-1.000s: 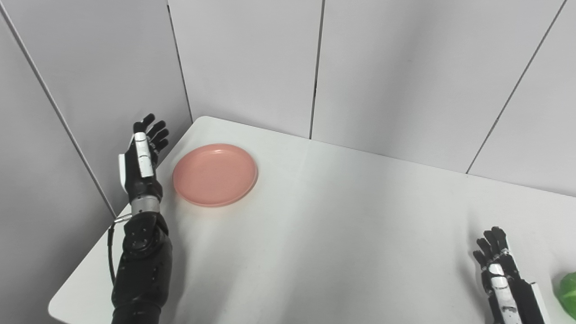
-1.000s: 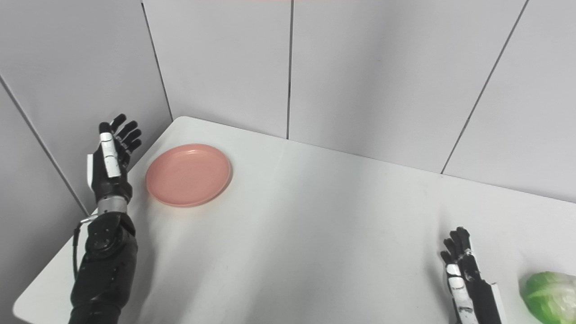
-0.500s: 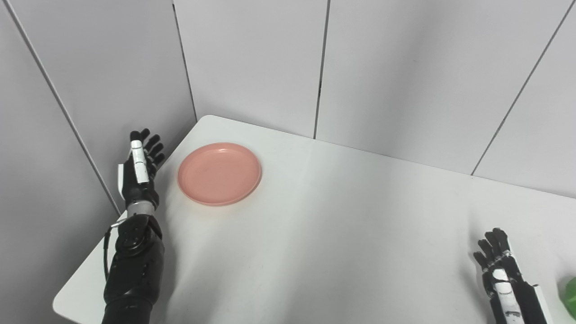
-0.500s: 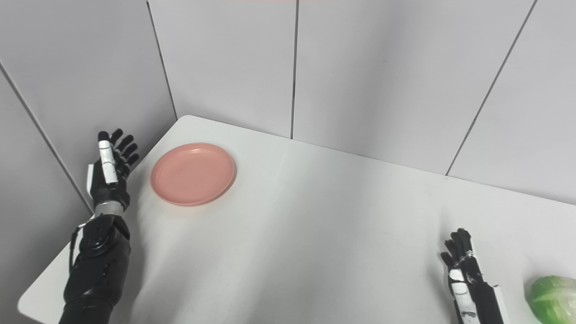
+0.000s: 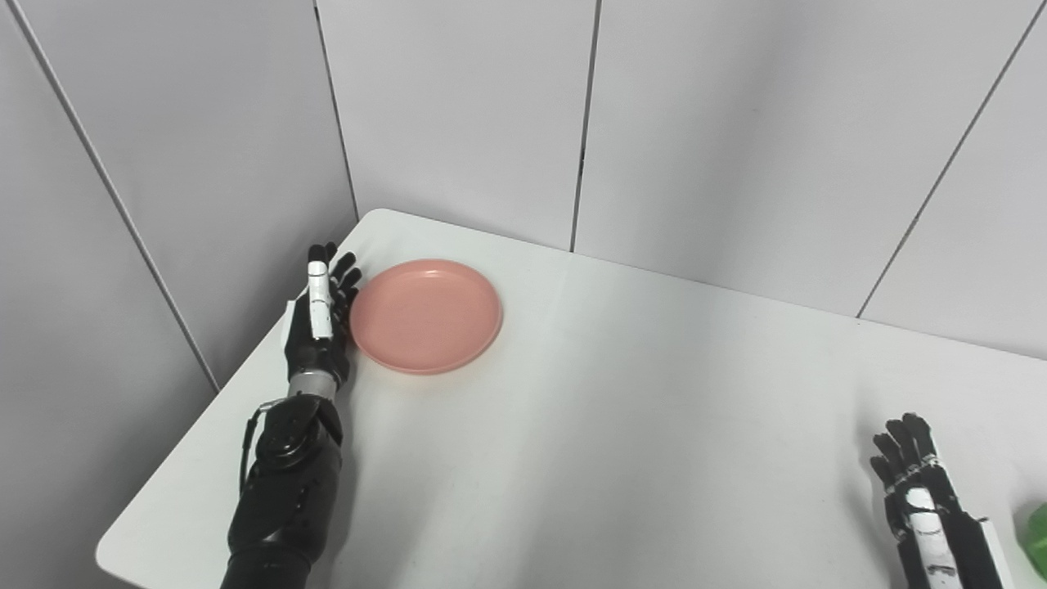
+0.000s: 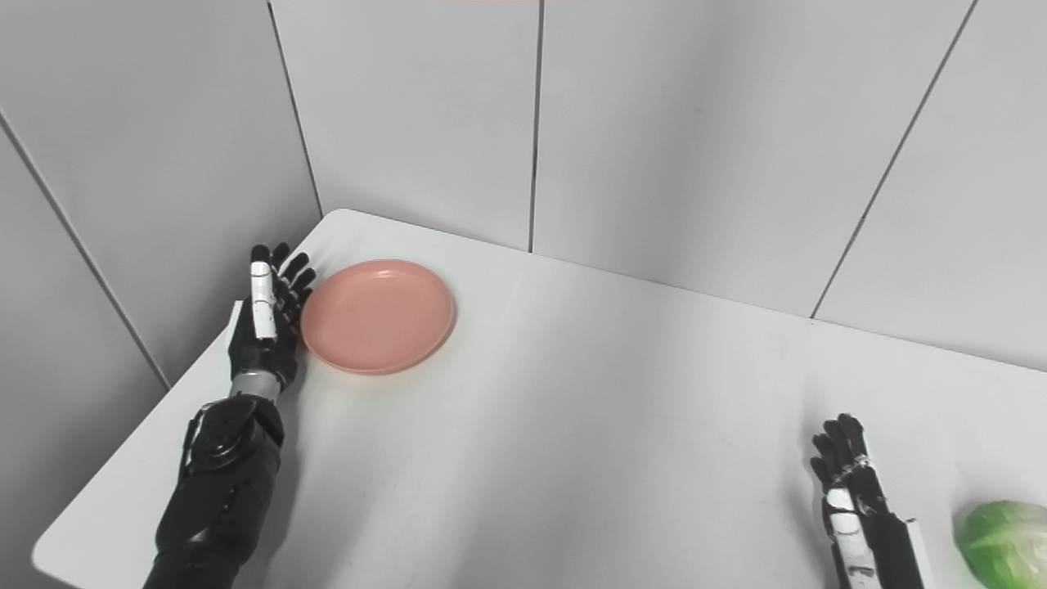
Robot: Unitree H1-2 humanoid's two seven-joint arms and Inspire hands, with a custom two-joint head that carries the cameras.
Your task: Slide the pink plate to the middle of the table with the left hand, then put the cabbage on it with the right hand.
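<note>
The left hand (image 5: 321, 323), fingers spread and empty, is pressed edge-on against the pink plate (image 5: 426, 316) near the table's (image 5: 589, 458) far-left corner for pushing, while the right hand (image 6: 855, 507) is parked, unclenched, beside the cabbage (image 6: 1004, 544).

Matt pink plate (image 5: 426, 316) on a smooth white table (image 5: 622, 425) — faint sheen, plastic-looking.

Black hand (image 5: 319, 331) (white finger stripe)
</note>
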